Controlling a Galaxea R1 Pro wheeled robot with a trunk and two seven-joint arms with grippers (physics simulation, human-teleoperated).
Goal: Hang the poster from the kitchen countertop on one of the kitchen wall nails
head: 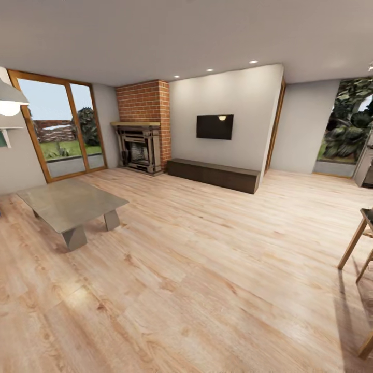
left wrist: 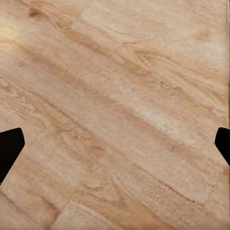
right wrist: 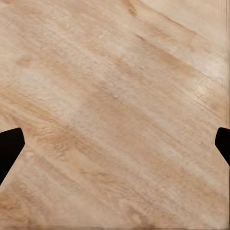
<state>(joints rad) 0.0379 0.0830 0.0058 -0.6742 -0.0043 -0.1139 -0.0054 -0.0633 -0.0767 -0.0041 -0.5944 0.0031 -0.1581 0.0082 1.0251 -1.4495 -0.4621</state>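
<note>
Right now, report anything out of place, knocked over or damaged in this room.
Nothing stands out. The low table stands level on the wood floor, the TV hangs straight, and the fireplace looks intact. Both wrist views show bare, unmarked boards.

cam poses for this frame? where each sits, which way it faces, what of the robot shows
Head view: on the head, facing across a living room: coffee table, fireplace, TV.
Left wrist view: on the left arm, facing the wooden floor; left pincer fingertips at both edges, wide apart.
Right wrist view: same for the right pincer.
Shared: the floor.
</note>
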